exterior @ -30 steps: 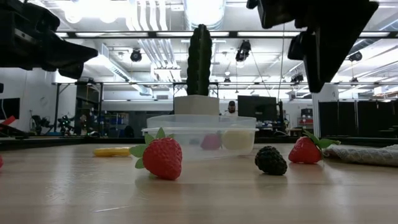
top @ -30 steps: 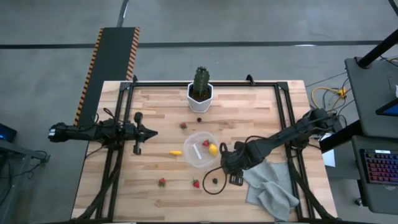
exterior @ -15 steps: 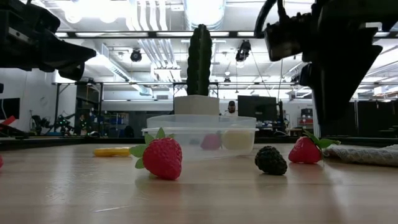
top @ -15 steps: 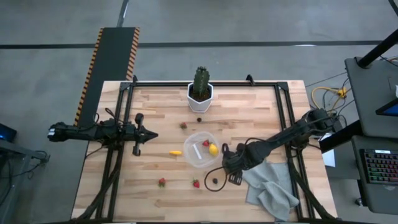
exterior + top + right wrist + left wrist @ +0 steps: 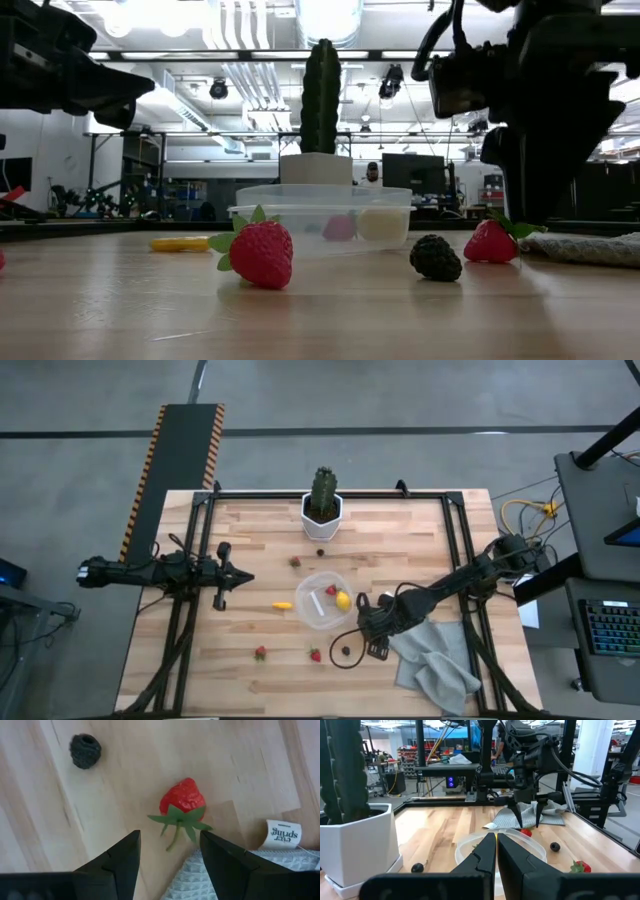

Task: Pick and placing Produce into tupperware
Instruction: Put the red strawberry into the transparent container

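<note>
My right gripper is open and points down just above a red strawberry lying on the table beside the grey cloth; its fingers stand on either side of the stem without touching it. A dark berry lies close by. The clear round tupperware stands mid-table with a lemon and a strawberry inside. More strawberries, a yellow piece and another dark berry lie around it. My left gripper waits shut at the table's left.
A green cactus in a white hexagonal pot stands near the far edge. A crumpled grey cloth with a white label lies right of my right gripper. Black frame rails run along both table sides.
My right gripper has come down toward the table over the strawberry by the cloth, staying open. Nothing else has moved.
</note>
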Available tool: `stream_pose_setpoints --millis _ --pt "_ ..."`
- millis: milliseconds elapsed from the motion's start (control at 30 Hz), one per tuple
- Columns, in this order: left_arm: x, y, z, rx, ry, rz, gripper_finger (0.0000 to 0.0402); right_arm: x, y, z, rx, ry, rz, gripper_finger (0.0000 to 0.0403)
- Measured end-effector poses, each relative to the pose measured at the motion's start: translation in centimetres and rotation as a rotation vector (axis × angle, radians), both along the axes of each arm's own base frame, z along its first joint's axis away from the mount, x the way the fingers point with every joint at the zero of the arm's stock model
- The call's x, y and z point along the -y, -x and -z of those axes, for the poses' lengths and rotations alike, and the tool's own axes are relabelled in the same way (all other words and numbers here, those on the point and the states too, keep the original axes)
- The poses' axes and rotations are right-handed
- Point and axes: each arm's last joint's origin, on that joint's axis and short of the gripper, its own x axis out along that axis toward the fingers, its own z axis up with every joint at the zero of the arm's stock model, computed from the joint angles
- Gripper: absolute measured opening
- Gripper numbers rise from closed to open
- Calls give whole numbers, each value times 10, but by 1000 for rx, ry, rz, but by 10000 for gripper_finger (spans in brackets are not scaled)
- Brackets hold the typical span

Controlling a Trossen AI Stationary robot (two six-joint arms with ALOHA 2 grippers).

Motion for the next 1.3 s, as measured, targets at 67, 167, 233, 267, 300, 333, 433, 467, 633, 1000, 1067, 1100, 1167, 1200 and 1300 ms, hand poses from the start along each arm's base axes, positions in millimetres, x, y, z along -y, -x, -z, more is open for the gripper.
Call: stream_pose_setpoints --millis 67,167,233,267,300,333,433,467,633,1000,1067,1100,1167,1200,1300 --pt "0 0 0 0 0 0 0 1 1 2 -4 3 0 196" --pt "0 0 0 -1 -1 0 0 1 3 4 -8 6 -1 196" --pt "0 0 0 0 -1 0 0 1 2 5 3 2 -1 196" --pt "0 0 0 0 -1 0 0 1 2 5 7 1 -1 196" --pt "0 0 0 0 -1 0 0 1 2 5 8 1 -2 195" --pt "0 0 0 0 -1 0 0 1 2 5 7 2 -2 194" --pt "0 0 0 0 -1 0 0 2 3 7 4 9 0 187" --pt "0 0 0 -1 -1 0 0 2 3 7 3 11 0 183" --pt "0 0 0 0 -1 0 0 2 3 9 17 4 5 162" --pt "0 0 0 -2 -1 0 0 3 6 14 11 8 1 88" --pt "0 0 0 -2 -1 0 0 4 6 14 10 8 3 72" --pt "0 0 0 -2 -1 0 0 4 6 14 11 8 4 64" --pt "0 0 0 -2 -1 0 0 4 5 13 15 7 5 46" --pt "0 0 0 -2 -1 0 0 4 4 12 20 6 -1 36" --pt "0 0 0 -2 -1 0 0 3 2 9 36 9 -26 13"
